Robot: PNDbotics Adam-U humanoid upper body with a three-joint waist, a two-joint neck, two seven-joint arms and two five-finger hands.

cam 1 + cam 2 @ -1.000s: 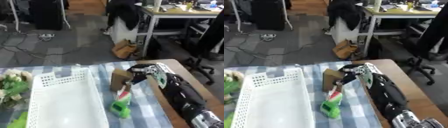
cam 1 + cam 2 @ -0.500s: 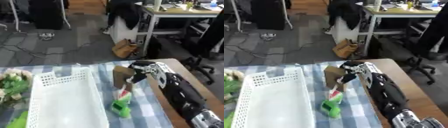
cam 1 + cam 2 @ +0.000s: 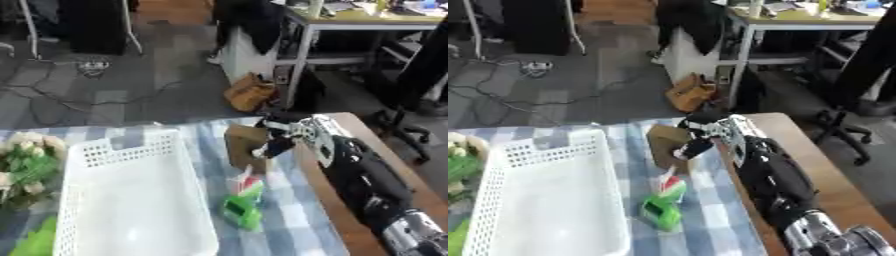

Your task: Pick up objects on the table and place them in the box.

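While curled around the brown box (image 3: 245, 146), the right hand (image 3: 282, 136) sits well to the right of the basket.

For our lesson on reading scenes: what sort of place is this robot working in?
Probably an office or lab: a cluttered metal-legged desk behind, a black swivel office chair on the right, and loose cables on grey carpet.

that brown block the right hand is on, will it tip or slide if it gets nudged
The brown block looks taller than wide, so a nudge near its top would probably tilt it in the hand. It is held up off the checked cloth, so it won't slide on it. It looks like cardboard, so probably light. The right hand seems curled on its edge.
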